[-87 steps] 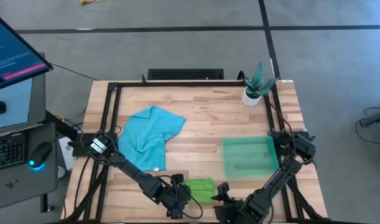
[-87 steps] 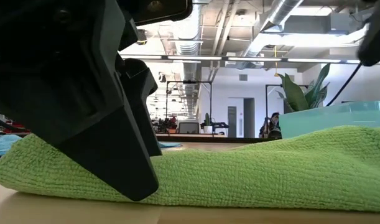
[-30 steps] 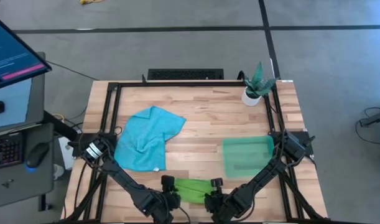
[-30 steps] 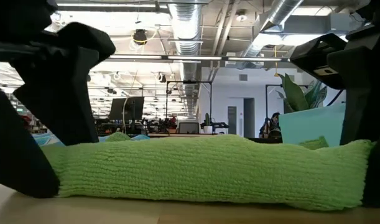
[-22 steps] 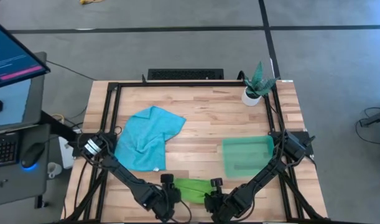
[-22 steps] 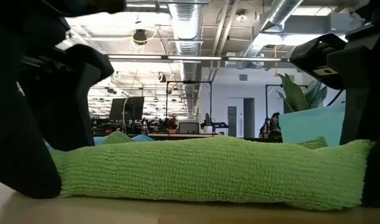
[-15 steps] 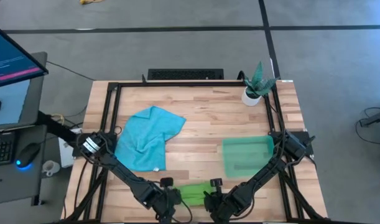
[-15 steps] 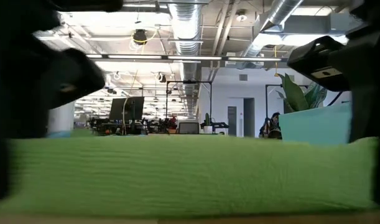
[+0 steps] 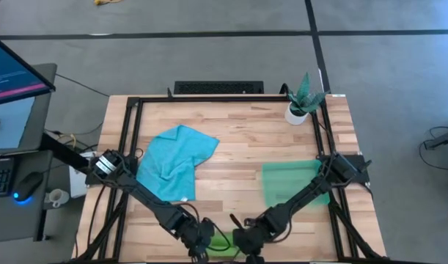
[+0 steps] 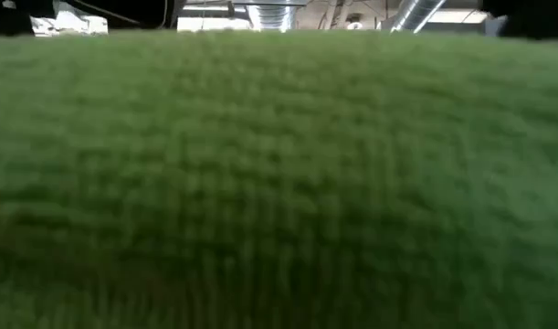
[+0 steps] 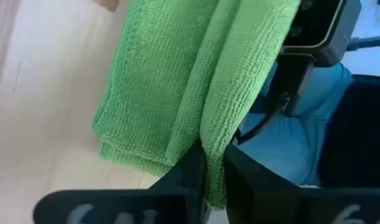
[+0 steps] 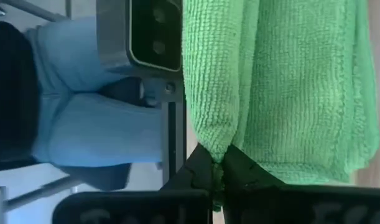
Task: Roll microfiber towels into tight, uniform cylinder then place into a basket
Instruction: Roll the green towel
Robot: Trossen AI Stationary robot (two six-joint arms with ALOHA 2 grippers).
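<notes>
Pinching the lime green towel [image 11: 177,93], both sets of fingers are clamped on it: the left gripper [image 11: 213,163] has its fingers closed on a fold at one end, the right gripper [image 12: 218,163] is closed on a fold at the other end. You've got the towel bunched btwn the two, at the desk's [image 9: 238,143] front edge, well in front of the basket [image 9: 286,185] and off its left corner. In the low view green cloth fills nearly everything. The turquoise towel [image 9: 174,161] lies crumpled on the desk, left of the basket, well apart. The plant pot [image 9: 297,111] stands behind the basket, at the desk's back.
</notes>
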